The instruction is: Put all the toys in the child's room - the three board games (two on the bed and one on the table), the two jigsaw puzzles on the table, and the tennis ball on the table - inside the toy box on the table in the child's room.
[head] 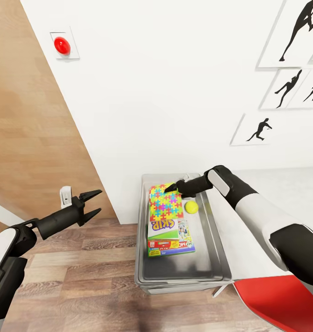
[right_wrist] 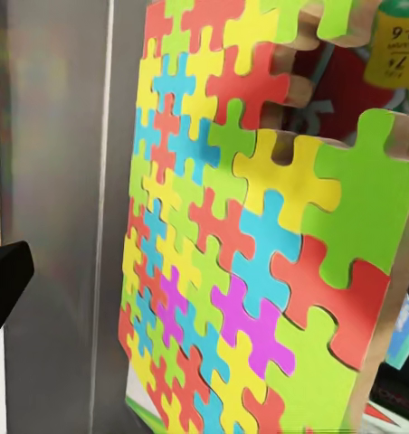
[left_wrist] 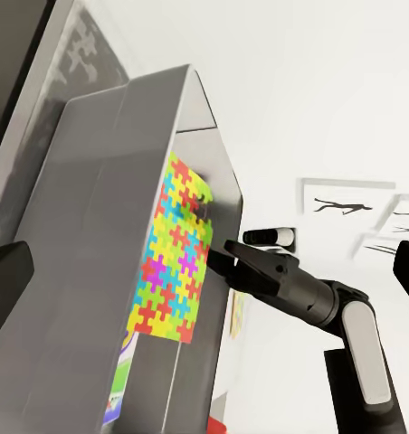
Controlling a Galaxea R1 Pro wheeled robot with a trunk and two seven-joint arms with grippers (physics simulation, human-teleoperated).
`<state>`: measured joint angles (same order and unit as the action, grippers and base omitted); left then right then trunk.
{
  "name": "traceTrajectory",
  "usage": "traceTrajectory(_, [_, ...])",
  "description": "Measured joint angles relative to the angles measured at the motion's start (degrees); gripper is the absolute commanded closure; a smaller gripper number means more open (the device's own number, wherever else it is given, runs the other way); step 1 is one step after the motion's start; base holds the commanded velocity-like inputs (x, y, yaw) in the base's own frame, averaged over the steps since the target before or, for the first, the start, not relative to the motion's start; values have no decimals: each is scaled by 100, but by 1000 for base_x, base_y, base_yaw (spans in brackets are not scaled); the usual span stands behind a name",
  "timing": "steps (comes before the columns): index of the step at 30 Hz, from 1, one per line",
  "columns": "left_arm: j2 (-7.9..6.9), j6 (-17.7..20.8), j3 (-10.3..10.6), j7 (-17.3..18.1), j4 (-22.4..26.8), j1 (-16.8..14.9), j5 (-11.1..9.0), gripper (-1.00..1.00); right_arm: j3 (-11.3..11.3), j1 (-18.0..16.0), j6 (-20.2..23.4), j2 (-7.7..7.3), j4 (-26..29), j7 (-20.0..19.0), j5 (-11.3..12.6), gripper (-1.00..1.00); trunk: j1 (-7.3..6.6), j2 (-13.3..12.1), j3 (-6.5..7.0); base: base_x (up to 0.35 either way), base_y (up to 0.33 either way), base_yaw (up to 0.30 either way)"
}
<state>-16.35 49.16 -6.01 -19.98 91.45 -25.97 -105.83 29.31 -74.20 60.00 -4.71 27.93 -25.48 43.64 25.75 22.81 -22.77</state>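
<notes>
Right tool point(head: 171, 187), state unclear, at jigsaw puzzle point(head: 166, 203) atop board games point(head: 170, 237) in toy box point(head: 218, 249), centre frame; left tool point(head: 92, 204) open, lower left.

Toy box point(head: 221, 258) on table point(head: 285, 193), jigsaw puzzle point(head: 165, 203) atop stacked board games point(head: 170, 242), tennis ball point(head: 191, 207) beside

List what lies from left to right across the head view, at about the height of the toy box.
left gripper → toy box near rim, holding the jigsaw puzzle → tennis ball → red chair
</notes>
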Motion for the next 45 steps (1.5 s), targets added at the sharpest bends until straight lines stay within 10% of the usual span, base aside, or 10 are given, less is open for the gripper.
traceTrajectory(45, [0, -17, 10, 1, -7, -24, 0, -100, -39, 42, 0, -181, 1237, 386, 3, -100, 0, 0, 0, 0, 0, 0])
